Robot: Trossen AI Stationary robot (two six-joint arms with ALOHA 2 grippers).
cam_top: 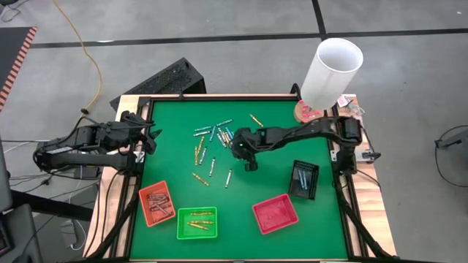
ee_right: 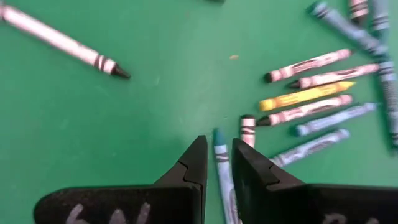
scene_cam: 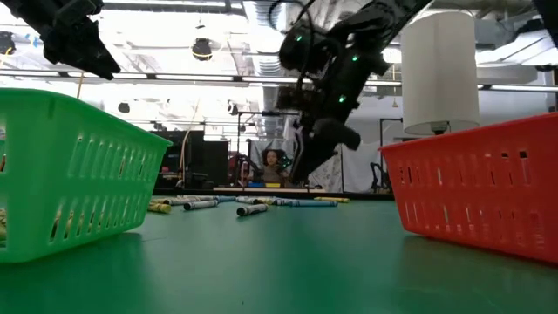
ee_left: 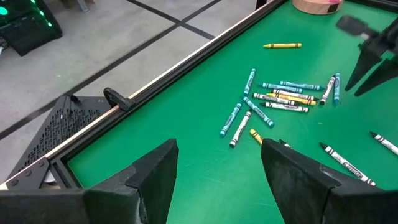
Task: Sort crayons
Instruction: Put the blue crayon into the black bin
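Note:
Several loose crayons lie flat in a cluster on the green table top, toward its far side; they also show in the low view as crayons. My right gripper hangs above the cluster's right edge, fingers slanting down and a narrow gap apart, with nothing in them. Through that gap of my right gripper a light blue crayon shows on the table below. My left gripper waits half open above the table's left edge, as my left gripper in the high view.
Along the near side stand an orange tray with reddish-brown crayons, a green tray with yellow ones, a red tray, and a black tray with a few crayons. A tall white cylinder stands at the far right corner.

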